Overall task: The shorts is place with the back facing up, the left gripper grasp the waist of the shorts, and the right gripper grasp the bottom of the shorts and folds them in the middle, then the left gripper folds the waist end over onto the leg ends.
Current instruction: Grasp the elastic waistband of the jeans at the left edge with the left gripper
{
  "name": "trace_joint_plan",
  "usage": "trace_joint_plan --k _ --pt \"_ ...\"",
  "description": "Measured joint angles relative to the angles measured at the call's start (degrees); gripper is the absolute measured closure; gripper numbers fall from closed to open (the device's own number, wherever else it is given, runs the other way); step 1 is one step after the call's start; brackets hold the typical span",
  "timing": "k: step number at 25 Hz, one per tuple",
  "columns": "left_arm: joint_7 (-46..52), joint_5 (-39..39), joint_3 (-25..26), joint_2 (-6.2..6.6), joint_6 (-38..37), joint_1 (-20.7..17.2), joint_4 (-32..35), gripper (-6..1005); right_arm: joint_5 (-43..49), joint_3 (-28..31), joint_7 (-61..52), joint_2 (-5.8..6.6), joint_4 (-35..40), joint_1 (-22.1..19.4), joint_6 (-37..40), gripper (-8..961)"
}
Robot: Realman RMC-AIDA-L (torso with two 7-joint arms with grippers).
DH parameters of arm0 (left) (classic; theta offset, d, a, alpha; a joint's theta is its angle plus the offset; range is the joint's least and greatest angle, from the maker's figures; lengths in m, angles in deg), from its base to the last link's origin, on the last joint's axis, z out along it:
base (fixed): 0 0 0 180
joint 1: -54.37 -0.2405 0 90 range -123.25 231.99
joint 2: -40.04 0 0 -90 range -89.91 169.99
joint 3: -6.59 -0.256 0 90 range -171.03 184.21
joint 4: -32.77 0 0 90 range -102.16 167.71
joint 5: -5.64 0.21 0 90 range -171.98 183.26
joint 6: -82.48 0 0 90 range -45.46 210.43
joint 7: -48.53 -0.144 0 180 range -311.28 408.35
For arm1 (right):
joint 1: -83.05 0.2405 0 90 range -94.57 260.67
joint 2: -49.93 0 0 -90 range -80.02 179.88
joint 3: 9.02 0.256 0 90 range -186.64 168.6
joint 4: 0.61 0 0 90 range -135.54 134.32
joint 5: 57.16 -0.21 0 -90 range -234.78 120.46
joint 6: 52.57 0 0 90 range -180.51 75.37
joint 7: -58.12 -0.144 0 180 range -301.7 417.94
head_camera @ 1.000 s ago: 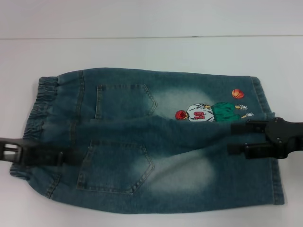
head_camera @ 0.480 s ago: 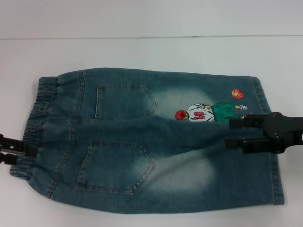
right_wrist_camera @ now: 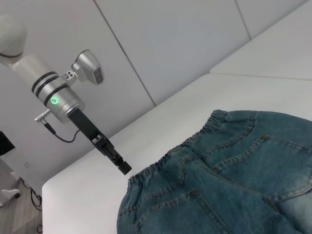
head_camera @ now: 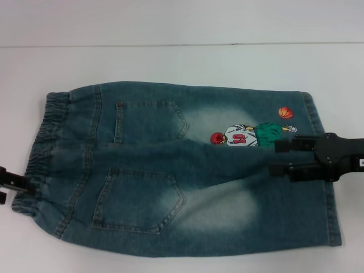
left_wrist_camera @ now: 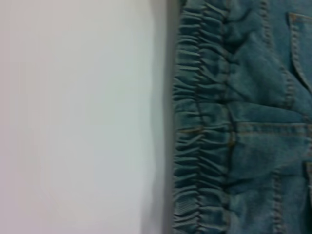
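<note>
The denim shorts point(head_camera: 170, 170) lie flat with the back pockets up, the elastic waist point(head_camera: 42, 148) at the left and the leg ends point(head_camera: 321, 187) at the right. My left gripper point(head_camera: 7, 185) sits at the picture's left edge, just outside the waist, open and holding nothing. The left wrist view shows the gathered waist point(left_wrist_camera: 200, 122) beside bare table. My right gripper point(head_camera: 278, 156) hovers open over the leg ends near the basketball-player print point(head_camera: 253, 135), with no cloth between its fingers. In the right wrist view the left gripper point(right_wrist_camera: 122, 167) hangs close to the waist of the shorts point(right_wrist_camera: 234, 165).
A white table point(head_camera: 182, 62) carries the shorts, and its far edge meets another white tabletop. The left arm point(right_wrist_camera: 63, 97) reaches down from the robot's body.
My left gripper has pulled back to the left, off the waist and almost out of the head view. My right gripper has barely moved. The shorts have not moved.
</note>
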Motion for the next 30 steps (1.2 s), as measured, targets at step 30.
trace_joint_plan --k 30 --pt "0.54 1.87 -1.04 -0.37 4.48 1.17 -5.27 267 0.70 -0.17 0.13 -0.17 -0.42 0.75 -1.22 69"
